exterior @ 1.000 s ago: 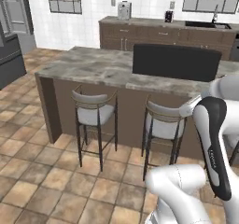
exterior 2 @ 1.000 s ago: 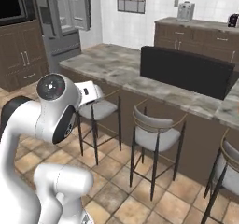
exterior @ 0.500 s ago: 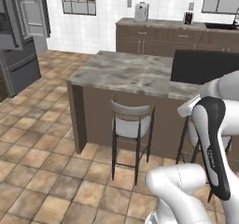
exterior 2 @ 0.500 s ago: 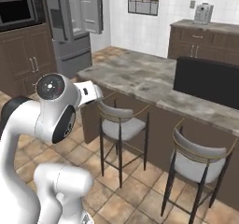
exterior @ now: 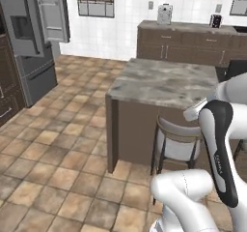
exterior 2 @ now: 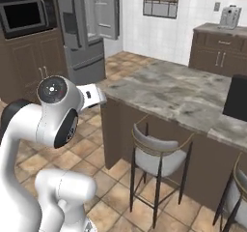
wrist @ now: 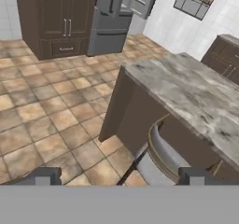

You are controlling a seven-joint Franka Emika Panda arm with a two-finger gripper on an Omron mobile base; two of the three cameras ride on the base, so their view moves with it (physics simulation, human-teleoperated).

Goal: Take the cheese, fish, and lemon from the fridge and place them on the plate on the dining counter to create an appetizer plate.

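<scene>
The tall grey fridge [exterior: 30, 47] stands at the far left with an upper door [exterior: 52, 12] swung open; it also appears as the fridge [exterior 2: 86, 30] and the fridge [wrist: 116, 18]. The dining counter [exterior: 166, 81], a grey marbled top on a dark base, has its left end in front of me, with the black inset [exterior 2: 238, 98] at the right edge. My gripper [wrist: 121, 178] is open and holds nothing, hovering over the floor beside the counter's corner. The cheese, fish, lemon and plate are out of view.
A grey-seated stool [exterior: 177, 140] stands under the counter's near side, and a second stool [exterior 2: 235, 197] lies further right. A black microwave [exterior 2: 24, 16] sits in wood cabinets left of the fridge. Tiled floor [exterior: 58, 153] lies open between me and the fridge.
The whole scene has slid right as the base moved left along the counter. The fridge has come closer into view. The arm keeps its pose.
</scene>
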